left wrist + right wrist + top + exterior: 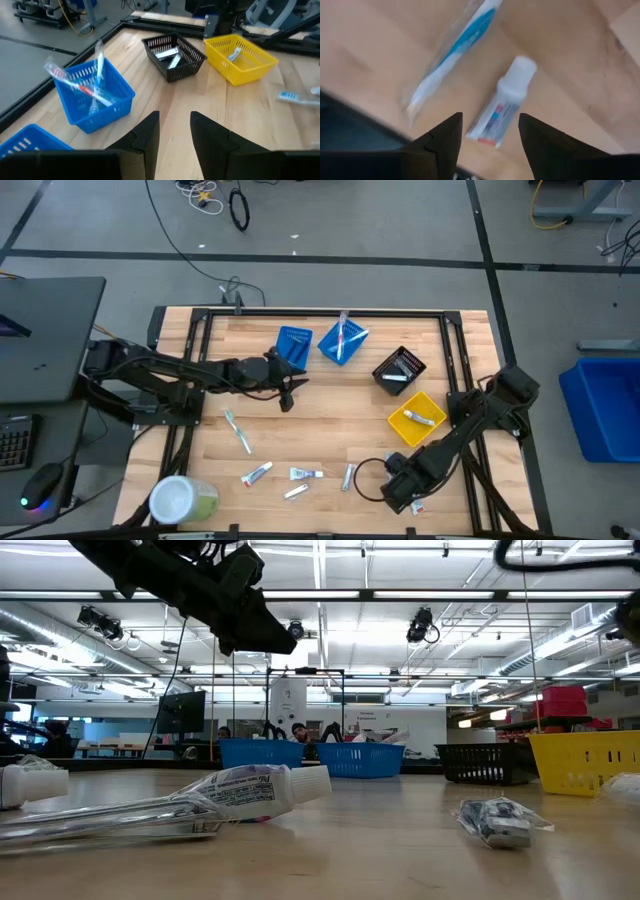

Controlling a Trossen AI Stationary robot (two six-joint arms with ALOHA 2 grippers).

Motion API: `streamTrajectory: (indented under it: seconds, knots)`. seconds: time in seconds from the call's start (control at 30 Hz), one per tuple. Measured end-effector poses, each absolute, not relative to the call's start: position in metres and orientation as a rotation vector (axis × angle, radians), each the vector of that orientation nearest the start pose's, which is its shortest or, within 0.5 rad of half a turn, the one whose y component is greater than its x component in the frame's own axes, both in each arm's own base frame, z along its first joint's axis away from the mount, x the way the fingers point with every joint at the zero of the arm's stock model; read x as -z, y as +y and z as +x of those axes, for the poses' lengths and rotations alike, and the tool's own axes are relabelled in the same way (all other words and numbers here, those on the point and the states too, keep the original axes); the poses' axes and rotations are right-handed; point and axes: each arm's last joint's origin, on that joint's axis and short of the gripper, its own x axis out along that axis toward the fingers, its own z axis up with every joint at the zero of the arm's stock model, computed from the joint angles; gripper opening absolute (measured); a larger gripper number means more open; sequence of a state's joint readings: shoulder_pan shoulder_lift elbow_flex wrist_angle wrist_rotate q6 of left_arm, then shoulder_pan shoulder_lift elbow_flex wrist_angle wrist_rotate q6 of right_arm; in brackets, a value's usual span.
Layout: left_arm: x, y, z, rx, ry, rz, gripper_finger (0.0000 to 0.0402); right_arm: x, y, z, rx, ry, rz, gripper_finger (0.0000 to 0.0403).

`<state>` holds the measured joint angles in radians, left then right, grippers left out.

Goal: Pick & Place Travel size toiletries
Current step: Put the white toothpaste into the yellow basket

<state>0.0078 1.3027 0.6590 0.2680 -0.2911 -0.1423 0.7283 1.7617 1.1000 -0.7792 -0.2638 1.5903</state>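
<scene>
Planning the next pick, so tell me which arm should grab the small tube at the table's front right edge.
Right. The right gripper hangs open directly over the small tube, which lies between its fingers beside a blue toothbrush. The left gripper is empty near the blue bins, across the table.

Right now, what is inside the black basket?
The black basket holds a few pale, flat wrapped items, lying across each other. Their type is unclear, and anything beneath them is covered.

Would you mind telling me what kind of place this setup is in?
Probably a robotics lab or workshop: a wooden table on a black frame, loose cables on the grey floor, and long ceiling strip lights over rows of benches.
</scene>
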Motion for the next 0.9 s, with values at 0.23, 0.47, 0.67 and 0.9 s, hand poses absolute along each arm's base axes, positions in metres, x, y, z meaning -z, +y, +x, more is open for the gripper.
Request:
streamTrajectory:
  seconds: [0.23,0.47,0.67,0.9]
  knots:
    - [-0.22,0.01,0.272,-0.329,0.364,-0.122,0.0119,-0.143,0.215,0.232,0.572,1.64,0.802,0.0217]
    - [-0.22,0.01,0.272,-0.329,0.364,-0.122,0.0119,-0.137,0.215,0.233,0.637,1.613,0.814,0.0159]
    - [-0.22,0.01,0.272,-0.329,0.363,-0.124,0.0119,-0.138,0.214,0.233,0.635,1.616,0.819,0.0102]
    - [-0.22,0.01,0.272,-0.329,0.364,-0.124,0.0119,-0.16,0.206,0.238,0.566,1.612,0.859,0.0089]
